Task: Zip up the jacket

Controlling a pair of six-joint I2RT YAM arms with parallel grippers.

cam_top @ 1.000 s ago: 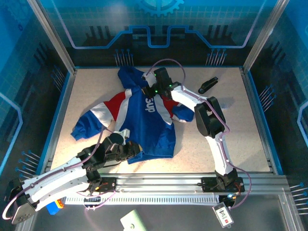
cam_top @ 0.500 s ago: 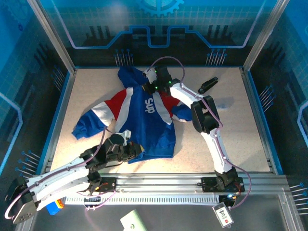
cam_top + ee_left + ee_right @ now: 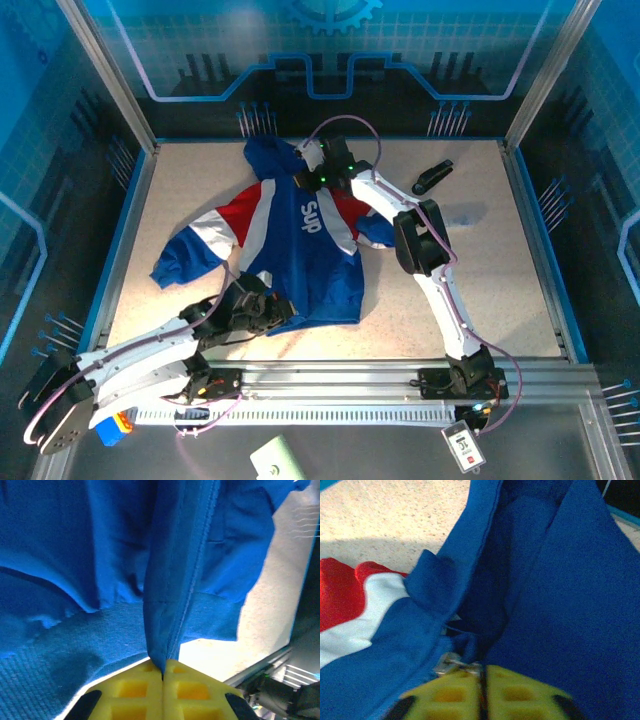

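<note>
Jacket (image 3: 300, 250): we see it spread front-up on the counter (image 3: 480, 290), stretched between the two grippers.
Hem: at the left gripper (image 3: 275, 310), a fold of blue cloth running up from its tips.
Left gripper (image 3: 163, 672): yellow pads together, clamped on that fold of the jacket.
Zipper pull (image 3: 451, 664): small metal piece touching the tip of the right gripper.
Right gripper (image 3: 482, 685): at the collar end, pads slightly apart; we cannot tell whether they pinch anything.
Black object (image 3: 433, 177): well apart from the right gripper, on bare counter.
</note>
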